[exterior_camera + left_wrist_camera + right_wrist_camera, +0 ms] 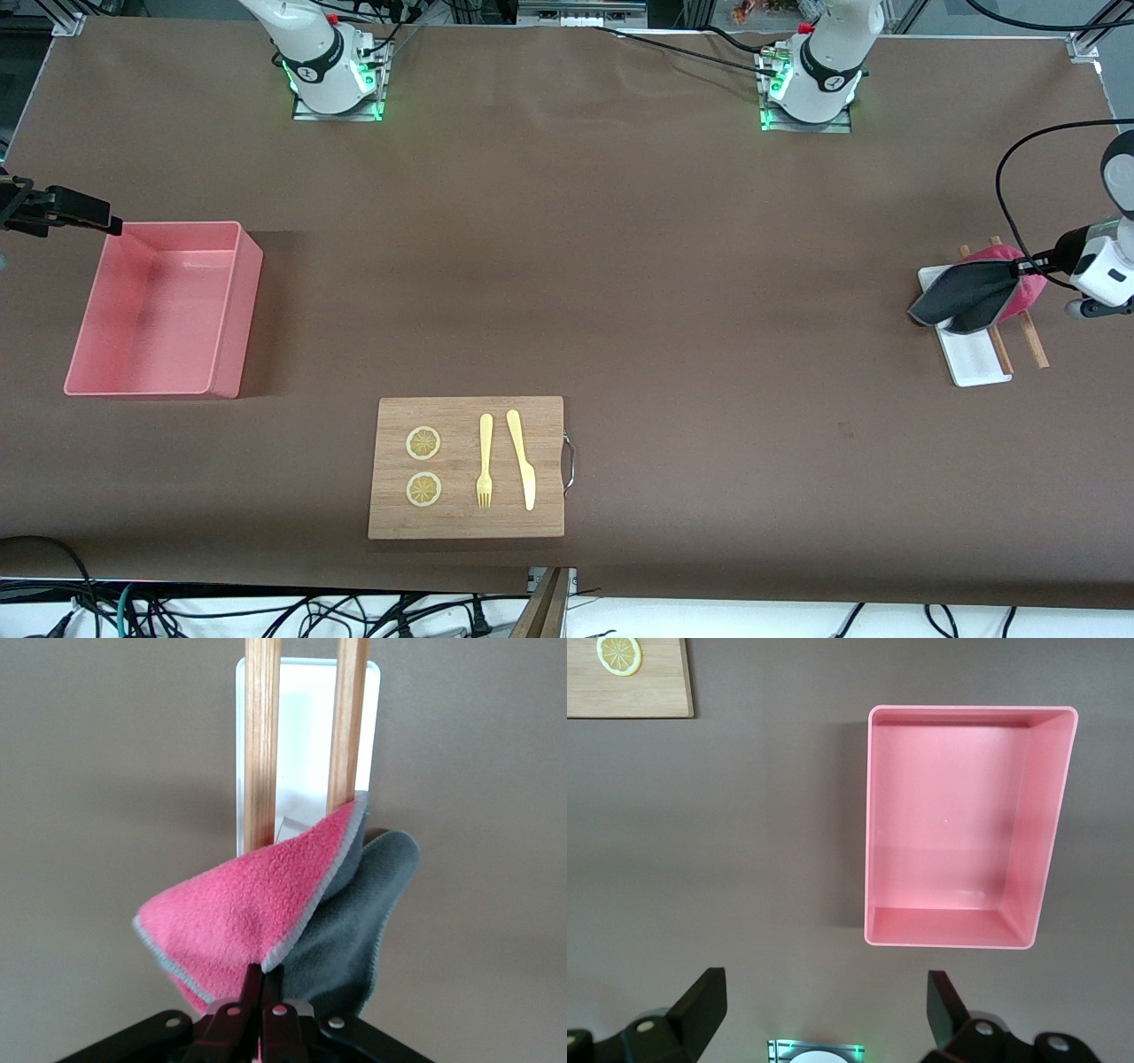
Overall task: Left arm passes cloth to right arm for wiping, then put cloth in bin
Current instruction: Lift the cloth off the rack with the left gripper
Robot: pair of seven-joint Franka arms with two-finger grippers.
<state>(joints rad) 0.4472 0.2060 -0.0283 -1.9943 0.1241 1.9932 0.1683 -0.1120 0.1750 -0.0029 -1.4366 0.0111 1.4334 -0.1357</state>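
L hand point(259, 1005) pinches cloth point(266, 912) by one edge over white tray point(974, 359); may slip. R hand point(824, 1010) released, waits beside bin point(1045, 824).

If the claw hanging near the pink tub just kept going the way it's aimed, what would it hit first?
Probably bare brown table. The right gripper, jaws open, points down beside the bin, not over it, though how high it hangs is hard to judge.

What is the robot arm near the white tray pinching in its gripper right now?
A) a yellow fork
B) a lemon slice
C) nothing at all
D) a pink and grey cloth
D: the left gripper is shut on a corner of the cloth, over the white tray.
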